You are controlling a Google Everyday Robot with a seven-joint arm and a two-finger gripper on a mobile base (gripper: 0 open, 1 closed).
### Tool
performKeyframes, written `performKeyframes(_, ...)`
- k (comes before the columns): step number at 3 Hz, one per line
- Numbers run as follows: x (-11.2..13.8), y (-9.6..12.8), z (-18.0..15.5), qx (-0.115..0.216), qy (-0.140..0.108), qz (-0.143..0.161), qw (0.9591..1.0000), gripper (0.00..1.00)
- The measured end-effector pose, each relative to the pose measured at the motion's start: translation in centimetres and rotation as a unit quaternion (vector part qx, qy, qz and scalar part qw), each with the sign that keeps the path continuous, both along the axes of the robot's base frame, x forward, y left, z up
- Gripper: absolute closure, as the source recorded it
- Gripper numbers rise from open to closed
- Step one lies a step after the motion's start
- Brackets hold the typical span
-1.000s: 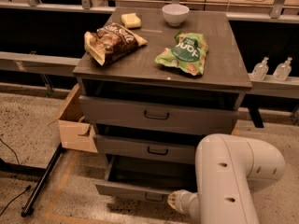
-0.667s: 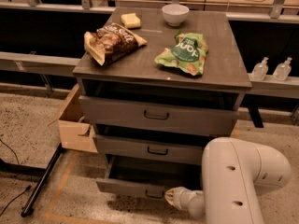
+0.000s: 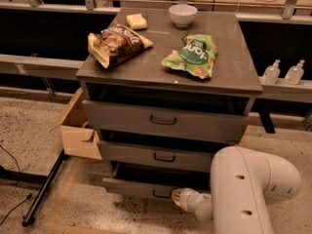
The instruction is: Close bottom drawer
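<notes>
Bottom drawer stands partly open, gripper right at its front.

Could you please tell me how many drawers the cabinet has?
3: the top drawer under the cabinet top, the middle drawer below it, and the bottom drawer lowest, with the gripper at its front.

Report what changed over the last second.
The pincer moved left and up to the front of the bottom drawer, right of its handle. The drawer looks pushed in slightly but is partly open. Nothing was visibly grasped or released. The middle drawer, top drawer, brown bag, green bag and bowl stayed put.
</notes>
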State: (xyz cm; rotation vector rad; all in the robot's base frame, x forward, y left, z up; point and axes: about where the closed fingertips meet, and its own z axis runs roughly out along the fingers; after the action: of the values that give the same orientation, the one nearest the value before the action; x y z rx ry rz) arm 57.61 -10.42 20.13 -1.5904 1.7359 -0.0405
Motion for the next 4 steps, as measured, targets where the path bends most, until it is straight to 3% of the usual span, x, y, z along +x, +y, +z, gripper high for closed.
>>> performKeyframes(3, 5.6, -0.5, 0.1, 0.025, -0.057, -0.023, 0.9978, 1.00)
performKeyframes(4, 6.4, -0.7, 0.1, 0.029, -0.059, -0.024, 0.9975, 1.00)
